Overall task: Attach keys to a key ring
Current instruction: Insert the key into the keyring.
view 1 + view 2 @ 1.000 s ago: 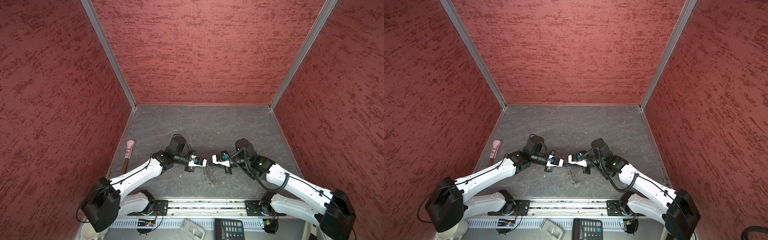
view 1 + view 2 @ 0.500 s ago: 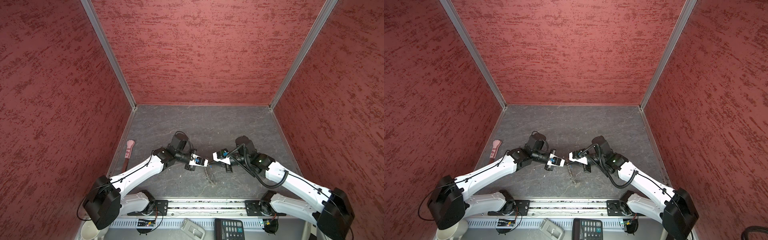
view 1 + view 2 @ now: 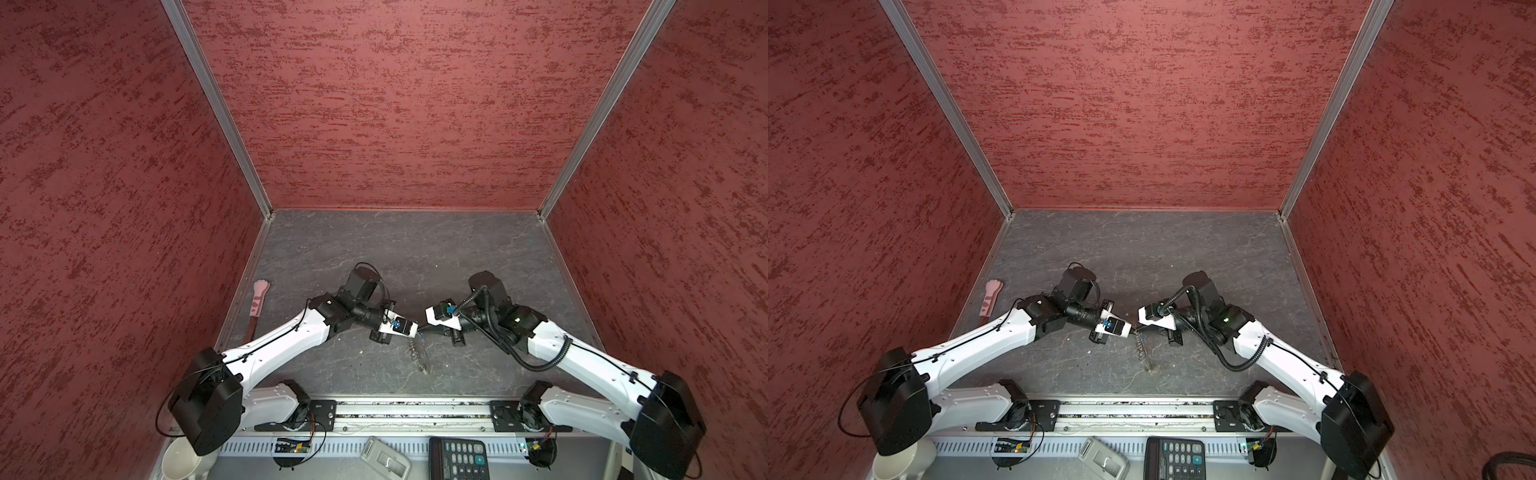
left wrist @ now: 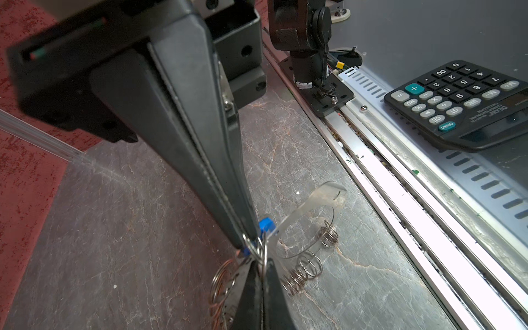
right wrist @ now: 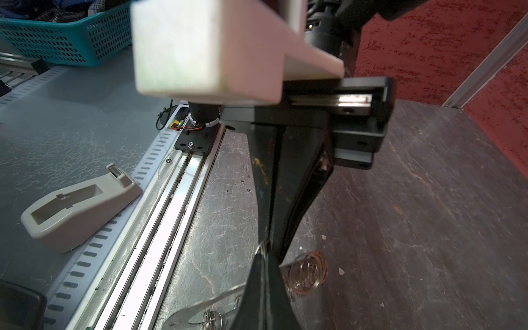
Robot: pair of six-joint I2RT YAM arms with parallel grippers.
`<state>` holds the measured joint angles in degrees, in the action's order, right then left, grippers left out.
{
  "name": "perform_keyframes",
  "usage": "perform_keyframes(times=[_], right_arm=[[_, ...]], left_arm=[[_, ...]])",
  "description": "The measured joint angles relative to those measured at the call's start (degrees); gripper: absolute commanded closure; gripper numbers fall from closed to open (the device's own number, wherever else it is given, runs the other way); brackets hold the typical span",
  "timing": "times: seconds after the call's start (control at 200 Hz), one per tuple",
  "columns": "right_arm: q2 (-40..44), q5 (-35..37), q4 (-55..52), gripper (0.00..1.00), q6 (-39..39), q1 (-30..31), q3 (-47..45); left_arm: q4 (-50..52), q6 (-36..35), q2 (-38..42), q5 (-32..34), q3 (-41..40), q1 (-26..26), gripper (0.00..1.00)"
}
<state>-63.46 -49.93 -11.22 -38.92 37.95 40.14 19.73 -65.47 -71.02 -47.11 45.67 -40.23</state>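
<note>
Both tools meet tip to tip well above the front centre of the table (image 4: 114, 228). The left gripper (image 4: 251, 242) has its jaws pressed together, pinching the key tag (image 4: 268, 226) at its ring end. The tag's blue body sits just beside the tip and its pale face slants away toward the front rail. The right gripper (image 5: 268, 243) is likewise pressed together at the small silver ring (image 4: 261, 251). What exactly it clamps cannot be told, as wire and ring overlap there. The key ring (image 4: 305, 268) hangs from this meeting point, and its silver wire coils hang in the air above the table. Judgement: the step in hand is threading the tag's ring onto the hoop. It calls for firm pinches, very small opposed motions, and the hoop wire kept in line with the ring's opening. Pulling the tips apart would likely drag the coils and twist the thin hoop. A slipping grip would drop the tag. Legible writing is confined to the calculator (image 4: 468, 105) beyond the rail, seen inverted. The brand appears to read "DEXIN", and the smaller lines beneath it are unreadable. Key legends include ON/AC, CE, GT, MRC, MU, M+ and M-. The tape dispenser (image 5: 77, 211) shows no marking.
</note>
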Motion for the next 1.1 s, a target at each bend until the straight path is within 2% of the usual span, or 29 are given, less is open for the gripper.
perform_keyframes(times=[0.17, 0.391, 0.867, 1.102], right_arm=[[-0.9, -0.2, -0.6, 1.00, -0.9, -0.1, 0.6], [-1.0, -0.4, -0.6, 0.94, -1.2, -0.3, 0.6], [-0.9, 0.4, -0.5, 0.92, -1.2, -0.5, 0.6], [-1.1, 0.1, 1.2, 0.90, -0.5, -0.7, 0.6]], left_arm=[[0.2, 0.0, 0.0, 0.9, 0.0, -0.2, 1.00], [0.0, 0.0, 0.0, 1.1, 0.0, -0.2, 1.00], [-0.5, 0.0, 0.0, 0.9, 0.0, -0.7, 1.00], [-3.3, 0.6, 0.2, 0.6, -0.7, -1.0, 1.00]])
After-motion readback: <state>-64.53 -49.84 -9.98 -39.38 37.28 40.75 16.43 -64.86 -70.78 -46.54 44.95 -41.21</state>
